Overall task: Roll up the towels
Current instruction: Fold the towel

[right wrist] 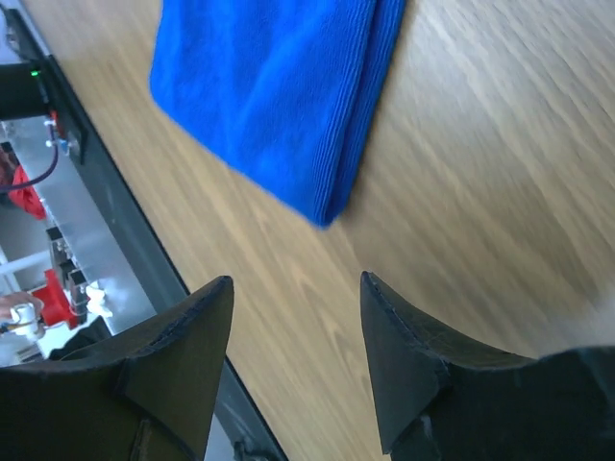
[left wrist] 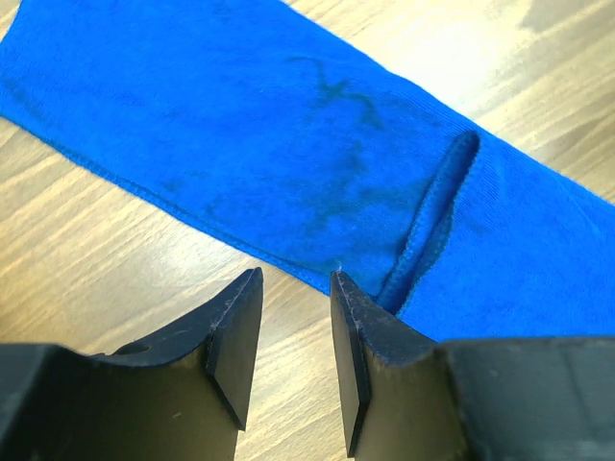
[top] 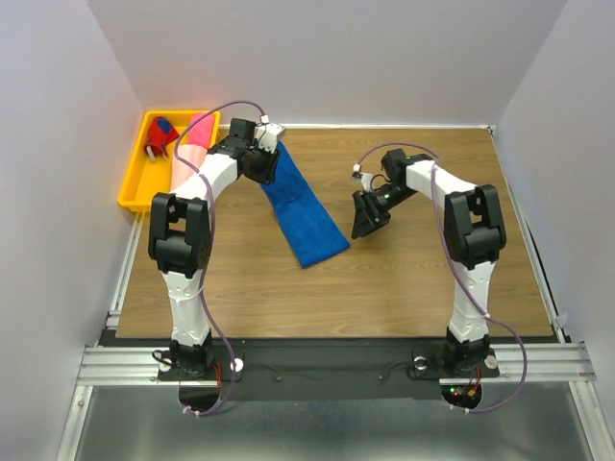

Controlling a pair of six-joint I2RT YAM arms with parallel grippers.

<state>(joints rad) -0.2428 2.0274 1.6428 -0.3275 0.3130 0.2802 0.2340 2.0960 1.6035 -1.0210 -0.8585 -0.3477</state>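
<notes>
Left end effector [left wrist: 294, 307], jaws apart, at blue towel [left wrist: 240, 125] edge

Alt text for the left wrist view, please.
A royal blue towel lies flat on the wooden table, one raised wrinkle near its edge. The left gripper is open and empty, just short of that edge.

Wood-grain tabletop [top: 404, 288] — plain white walls [top: 336, 58] on three sides. Aluminium rail [top: 327, 363] along near edge — soft, even light, slight sheen.
</notes>
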